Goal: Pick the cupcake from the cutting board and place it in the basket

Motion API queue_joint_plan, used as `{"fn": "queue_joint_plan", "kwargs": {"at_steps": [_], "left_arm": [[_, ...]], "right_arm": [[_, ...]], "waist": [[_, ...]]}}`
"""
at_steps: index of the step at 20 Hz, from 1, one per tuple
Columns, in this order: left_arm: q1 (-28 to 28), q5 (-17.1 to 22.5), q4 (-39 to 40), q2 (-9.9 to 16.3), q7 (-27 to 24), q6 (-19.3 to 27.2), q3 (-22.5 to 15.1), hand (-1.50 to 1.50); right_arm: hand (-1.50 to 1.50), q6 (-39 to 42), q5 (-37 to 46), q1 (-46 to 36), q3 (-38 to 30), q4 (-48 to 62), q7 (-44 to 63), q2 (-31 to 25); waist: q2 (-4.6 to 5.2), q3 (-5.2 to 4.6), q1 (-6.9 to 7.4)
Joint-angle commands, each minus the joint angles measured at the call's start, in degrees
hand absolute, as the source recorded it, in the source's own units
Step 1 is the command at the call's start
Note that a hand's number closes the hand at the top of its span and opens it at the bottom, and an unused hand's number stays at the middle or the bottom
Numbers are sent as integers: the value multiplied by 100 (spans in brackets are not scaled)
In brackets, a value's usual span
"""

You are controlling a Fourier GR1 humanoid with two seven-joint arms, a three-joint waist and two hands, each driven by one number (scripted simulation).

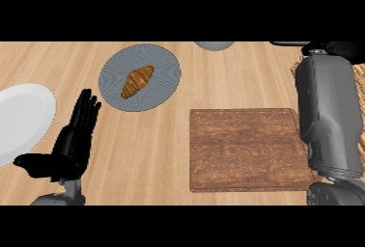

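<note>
Check the brown square wooden cutting board point(246, 149) at centre-right first: carries nothing on its top face, so treat the pick step as done, judging from the bare surface. Look for the cupcake itself and find it nowhere in the head view (probably hidden inside or beneath the far hand, though cannot confirm). Follow the grey right forearm up the right side of the view to the black right hand point(335, 48) at the top right corner; cannot tell whether open or closed round anything, since only a dark part shows at the edge. Note the tan woven basket point(359, 84) showing as strips on either side of that forearm, which places the hand over or just beyond the basket. Judge the task as late in the transport or at the placing step; count the release into the basket and the withdrawal of the arm as unconfirmed and possibly left to do. Find the black left hand point(75, 137) at the lower left, spread open and resting, holding nothing, just beside the round white plate point(21, 120). Disregard the round grey plate point(160, 62) bearing the golden-brown croissant point(137, 81) to the upper left of the board, and the grey rounded object point(214, 45) at the top edge (identity unclear); belong to no part of the task.
</note>
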Motion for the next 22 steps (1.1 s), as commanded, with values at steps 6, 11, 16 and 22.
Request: {"fn": "queue_joint_plan", "kwargs": {"at_steps": [6, 11, 16, 22], "left_arm": [[256, 123, -166, 122, -23, -196, 100, 0], [92, -44, 166, -26, -115, -67, 40, 0], [143, -6, -35, 58, -71, -135, 101, 0], [294, -15, 110, -104, -325, -116, 52, 0]], "right_arm": [[150, -347, -211, 513, -461, -261, 635, 83], [150, -675, -327, 892, -582, -472, 404, 244], [150, -724, -530, 1133, -669, -1053, 207, 506], [150, -1018, -504, 1395, -1032, -1135, 313, 406]], "waist": [[1, 4, 1], [7, 3, -34], [-18, 3, -56], [13, 2, -28]]}}
